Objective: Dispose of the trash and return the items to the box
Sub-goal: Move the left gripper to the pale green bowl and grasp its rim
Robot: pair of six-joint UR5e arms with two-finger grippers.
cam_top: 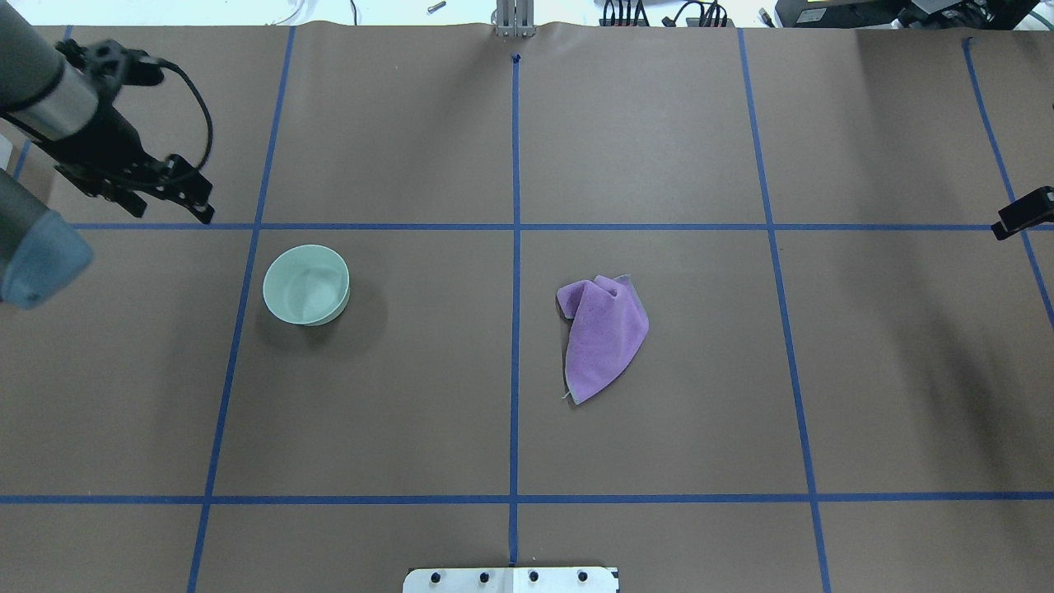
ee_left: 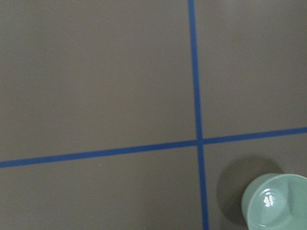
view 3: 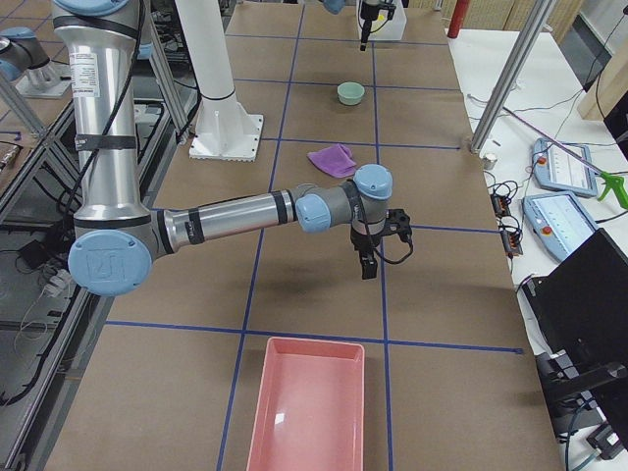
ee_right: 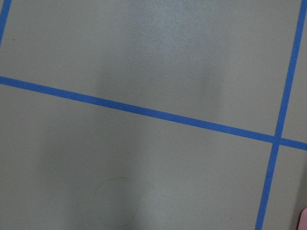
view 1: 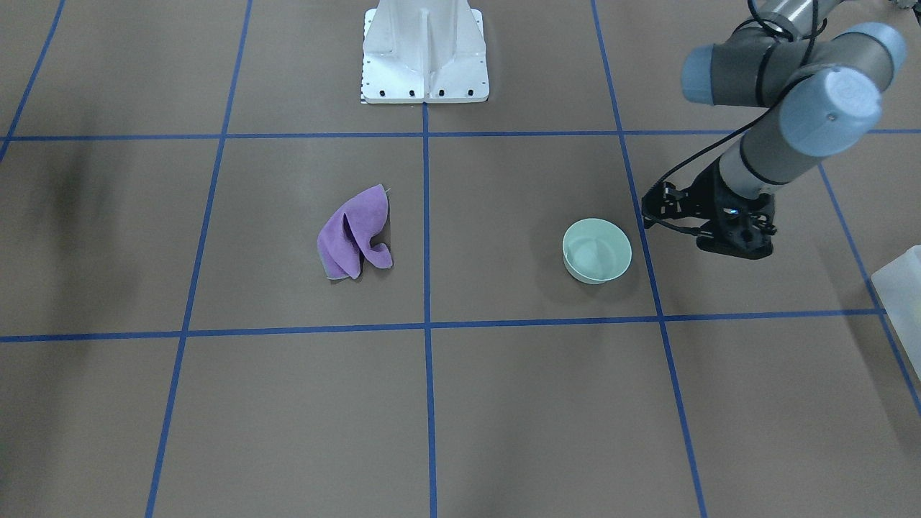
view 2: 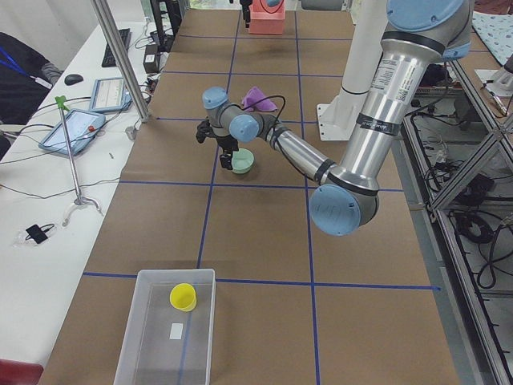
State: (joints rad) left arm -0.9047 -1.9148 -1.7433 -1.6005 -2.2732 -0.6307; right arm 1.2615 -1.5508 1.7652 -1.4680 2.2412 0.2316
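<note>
A pale green bowl stands upright on the brown table; it also shows in the front view and at the lower right of the left wrist view. A crumpled purple cloth lies near the table's middle. My left gripper hovers just beyond the bowl on its left side, with its fingers spread and nothing in it. The frosted box sits at the left end of the table and holds a yellow cup. Only a black piece of my right gripper shows at the right edge, over bare table, so I cannot tell its state.
A pink tray stands at the table's right end, past the right gripper. The white robot pedestal is bolted at the robot's side. Blue tape lines cross the table. A corner of the box shows in the front view.
</note>
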